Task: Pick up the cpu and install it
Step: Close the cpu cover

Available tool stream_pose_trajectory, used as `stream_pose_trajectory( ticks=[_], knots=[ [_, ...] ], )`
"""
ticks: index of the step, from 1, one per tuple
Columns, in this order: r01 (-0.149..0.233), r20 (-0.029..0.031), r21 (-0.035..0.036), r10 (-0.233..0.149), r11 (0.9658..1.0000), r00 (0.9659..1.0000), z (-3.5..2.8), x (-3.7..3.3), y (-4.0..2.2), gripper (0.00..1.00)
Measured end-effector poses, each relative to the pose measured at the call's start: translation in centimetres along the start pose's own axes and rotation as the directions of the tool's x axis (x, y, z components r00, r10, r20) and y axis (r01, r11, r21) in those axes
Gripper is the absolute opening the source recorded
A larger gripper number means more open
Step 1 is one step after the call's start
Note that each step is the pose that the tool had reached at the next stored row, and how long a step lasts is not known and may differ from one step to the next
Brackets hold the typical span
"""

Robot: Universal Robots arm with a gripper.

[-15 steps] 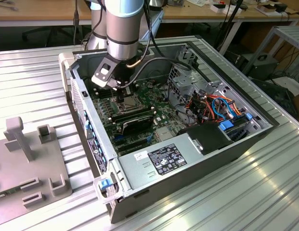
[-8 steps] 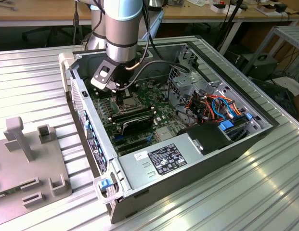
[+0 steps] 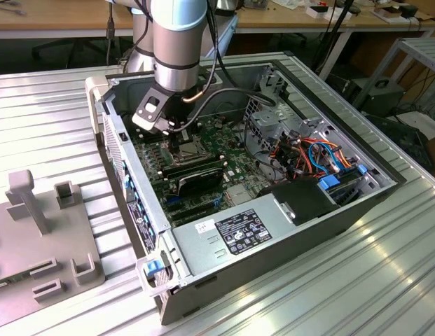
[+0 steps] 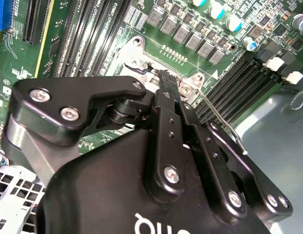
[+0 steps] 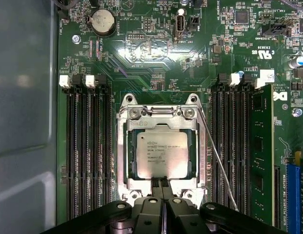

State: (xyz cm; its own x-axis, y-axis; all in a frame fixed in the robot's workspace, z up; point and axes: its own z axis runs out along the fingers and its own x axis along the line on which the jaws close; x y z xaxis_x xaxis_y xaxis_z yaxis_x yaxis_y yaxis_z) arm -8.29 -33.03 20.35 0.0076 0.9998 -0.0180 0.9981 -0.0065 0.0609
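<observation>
Cpu: flat square cpu with a silver-grey metal top (image 5: 162, 153), lying inside the steel socket frame (image 5: 123, 146).
Hand: black hand (image 5: 162, 184), narrow and empty, at the frame's edge.
Care: chip should sit flat and square in the frame.

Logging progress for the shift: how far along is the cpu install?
Done: the cpu lies flat in the socket on the motherboard. In hand: nothing; the gripper hangs at the socket's edge, jaws shut and empty. Left: the lever seems unlatched, standing off the socket.
</observation>
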Motion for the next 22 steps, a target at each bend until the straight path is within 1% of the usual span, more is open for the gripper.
stream_pose_trajectory(
  ticks=[4, 5, 6, 7, 8, 9, 13, 17, 22],
  knots=[
    [0.000, -0.0005, -0.0004, 0.000, 1.0000, 1.0000, -0.04, 0.01, 0.01, 0.11],
    [0.000, -0.0004, -0.0002, 0.000, 1.0000, 1.0000, -0.47, 0.00, 0.03, 0.11],
    [0.000, -0.0003, -0.0006, 0.000, 1.0000, 1.0000, -1.31, -0.02, 0.08, 0.11],
    [0.000, -0.0004, -0.0008, 0.000, 1.0000, 1.0000, -1.32, -0.01, 1.18, 0.11],
    [0.000, -0.0003, -0.0007, 0.000, 1.0000, 1.0000, -1.27, 0.00, 2.13, 0.11],
    [0.000, -0.0003, -0.0007, 0.000, 1.0000, 1.0000, -1.26, -0.01, 2.32, 0.11],
    [0.000, -0.0002, -0.0006, 0.000, 1.0000, 1.0000, -1.31, 0.00, 2.48, 0.11],
    [0.000, -0.0003, -0.0007, 0.000, 1.0000, 1.0000, -1.84, -0.01, 2.51, 0.11],
    [0.000, -0.0003, -0.0007, 0.000, 1.0000, 1.0000, -1.84, -0.01, 2.64, 0.11]
  ],
)
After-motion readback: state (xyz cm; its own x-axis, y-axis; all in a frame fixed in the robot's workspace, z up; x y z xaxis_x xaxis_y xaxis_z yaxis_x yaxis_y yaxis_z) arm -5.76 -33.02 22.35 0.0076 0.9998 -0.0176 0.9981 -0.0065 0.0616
